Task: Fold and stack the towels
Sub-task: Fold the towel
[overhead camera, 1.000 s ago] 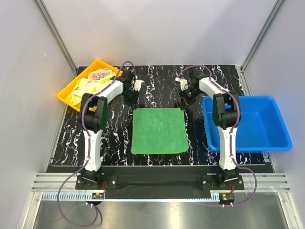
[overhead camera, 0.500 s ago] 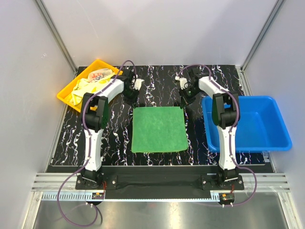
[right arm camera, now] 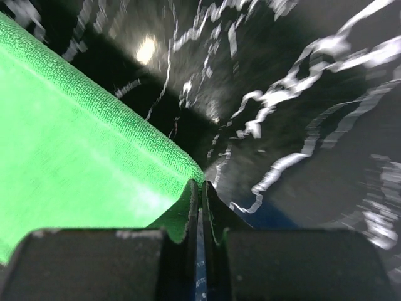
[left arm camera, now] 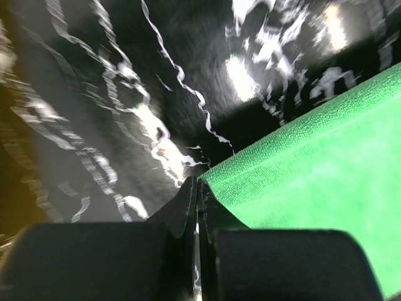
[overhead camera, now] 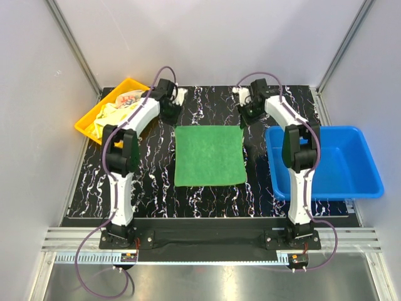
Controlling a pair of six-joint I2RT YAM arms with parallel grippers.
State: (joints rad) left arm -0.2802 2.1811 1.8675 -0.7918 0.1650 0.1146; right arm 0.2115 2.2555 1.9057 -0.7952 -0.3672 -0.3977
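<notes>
The plain green towel point(overhead camera: 208, 155) lies spread flat in the middle of the black marbled table. My left gripper point(overhead camera: 172, 118) is shut on its far left corner; in the left wrist view the closed jaws point(left arm camera: 197, 185) pinch the tip of the green cloth point(left arm camera: 313, 169). At the far right corner my right gripper point(overhead camera: 243, 120) is shut too, its jaws point(right arm camera: 200, 186) nipping the green edge point(right arm camera: 69, 144). The yellow patterned towel point(overhead camera: 116, 113) and the white towel with red print point(overhead camera: 130, 98) lie crumpled in the yellow tray.
The yellow tray point(overhead camera: 84, 128) sits at the far left corner of the table. A blue bin point(overhead camera: 338, 163) stands at the right edge beside the right arm. Grey walls close in the back and sides.
Both grippers have moved toward the back of the table, still holding the far corners. The green towel has slid away from the arms' bases with them.
</notes>
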